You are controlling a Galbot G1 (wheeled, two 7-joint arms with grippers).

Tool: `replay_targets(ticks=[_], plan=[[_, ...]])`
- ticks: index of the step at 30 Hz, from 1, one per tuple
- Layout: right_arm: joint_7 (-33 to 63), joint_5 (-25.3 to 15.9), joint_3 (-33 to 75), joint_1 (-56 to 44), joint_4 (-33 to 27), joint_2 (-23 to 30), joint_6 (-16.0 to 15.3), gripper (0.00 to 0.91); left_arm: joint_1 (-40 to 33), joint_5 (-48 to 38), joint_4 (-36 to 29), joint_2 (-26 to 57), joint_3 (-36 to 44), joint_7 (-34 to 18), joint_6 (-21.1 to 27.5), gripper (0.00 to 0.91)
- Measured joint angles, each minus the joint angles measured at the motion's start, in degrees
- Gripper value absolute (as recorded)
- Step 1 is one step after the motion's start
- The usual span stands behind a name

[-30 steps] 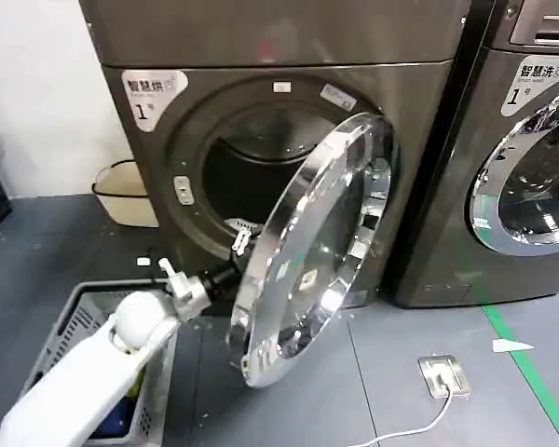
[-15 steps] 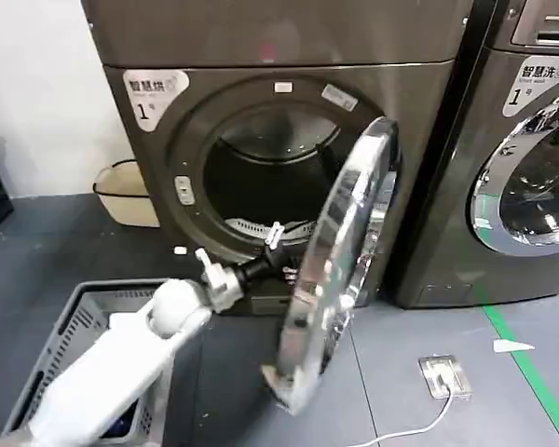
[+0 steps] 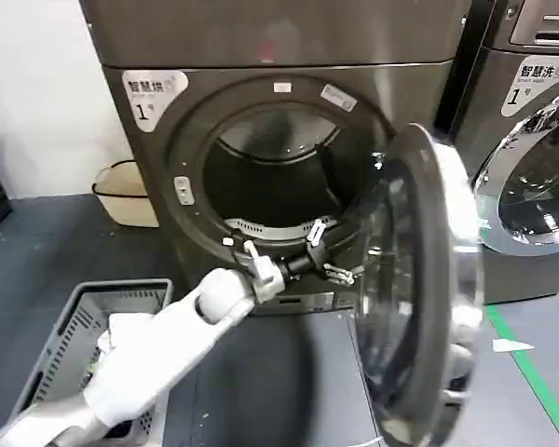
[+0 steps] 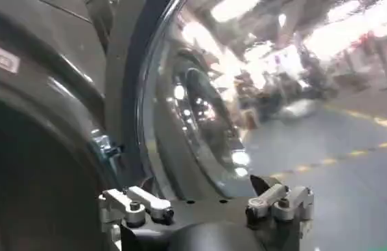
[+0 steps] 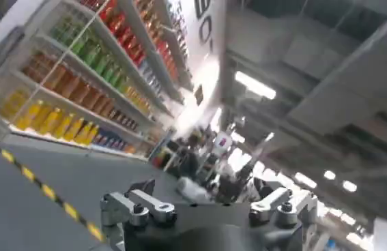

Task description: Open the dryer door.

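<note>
In front of the dryer (image 3: 289, 56), the dryer door (image 3: 419, 289) stands swung out wide on its right-side hinge, nearly edge-on to me, and the drum opening (image 3: 275, 177) is free. My left hand (image 3: 328, 253) reaches in front of the lower rim of the opening, beside the door's inner glass, fingers spread and gripping nothing. My right hand (image 5: 207, 204) points away at the room, also open. Risk, I judge: pushing further could strain the hinge, or the door could swing back against my wrist. The laundry basket (image 3: 84, 317) sits on the floor near my arm.

Dryer door (image 3: 419, 289) right of drum opening (image 3: 275, 182); basket (image 3: 70, 340) front-left
</note>
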Motion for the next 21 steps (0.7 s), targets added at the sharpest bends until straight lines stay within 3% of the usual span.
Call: replay_targets(ticks=[8,21], plan=[[-0.13,0.0,1.81,-1.62,-1.98,-3.38,-0.88,0.907,-2.14,0.97,4.12,-5.21,1.29,-0.72,0.41,0.907],[-0.22,1.23,1.91,-1.32,-0.85,-3.56,-3.57,0.907,-5.3,1.86,10.61,-12.43,2.46,-1.78,1.42,0.907]])
